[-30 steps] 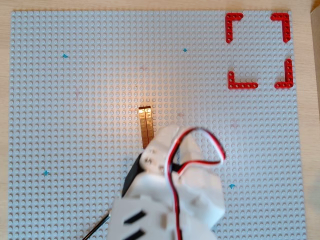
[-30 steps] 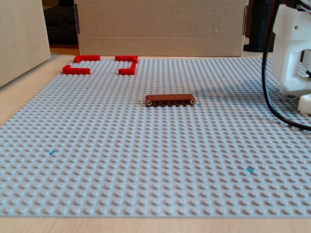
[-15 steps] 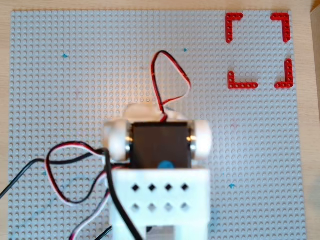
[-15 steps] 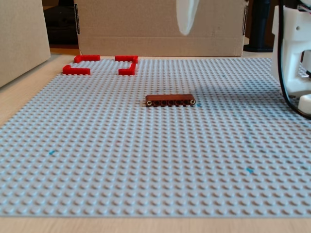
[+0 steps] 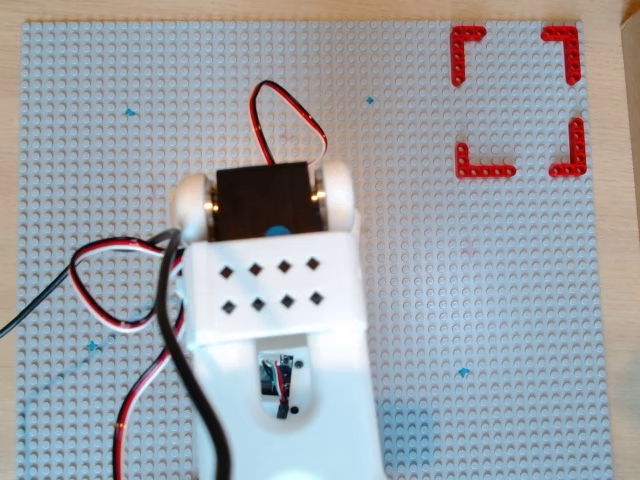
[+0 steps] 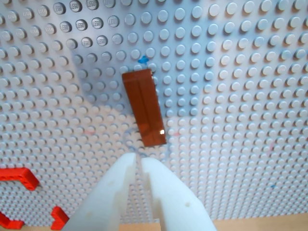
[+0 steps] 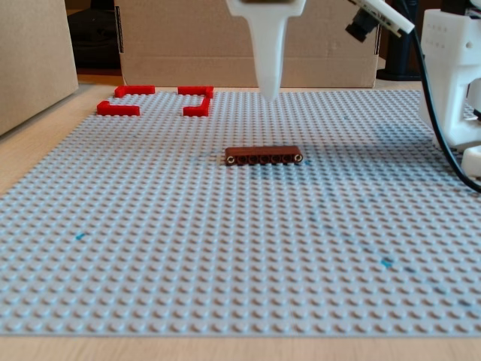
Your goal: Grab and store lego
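Hovering: the hand [image 7: 268, 94] hung above the grey baseplate [image 7: 188, 248], its white tip clear of the studs in the fixed view
Hand state: its fingers [image 6: 126, 166] were drawn nearly together in the wrist view, only a thin slit between them, holding nothing
Lego: the brown lego [image 7: 264, 155] lay flat near the middle of the fixed view, below and in front of the tip, not touching it
Wrist view: the lego [image 6: 145, 107] sat at centre frame, slightly tilted, its near end just beyond the fingertips
Overhead view: the white arm [image 5: 270, 300] covered the lower centre, and the lego was hidden there
Red corner pieces: four [image 5: 467, 42] sat at upper right overhead, well apart from the arm
Backdrop: a cardboard box [image 7: 188, 45] stood behind the baseplate on the worktop [image 7: 45, 162]
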### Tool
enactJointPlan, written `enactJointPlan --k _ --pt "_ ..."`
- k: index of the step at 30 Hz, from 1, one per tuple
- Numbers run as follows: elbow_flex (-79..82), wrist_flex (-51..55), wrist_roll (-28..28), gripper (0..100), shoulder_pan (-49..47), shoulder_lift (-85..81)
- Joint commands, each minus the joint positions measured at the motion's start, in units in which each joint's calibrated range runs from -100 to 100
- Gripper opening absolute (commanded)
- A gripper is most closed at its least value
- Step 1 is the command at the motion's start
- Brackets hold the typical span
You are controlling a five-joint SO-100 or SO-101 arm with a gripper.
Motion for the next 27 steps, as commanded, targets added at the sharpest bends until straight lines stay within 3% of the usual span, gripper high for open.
enactJointPlan --k 1,27 --pt "-1.64 -0.32 0.08 2 -0.37 -0.16" --pt "5.16 -6.94 0.55 2 -0.52 -0.08"
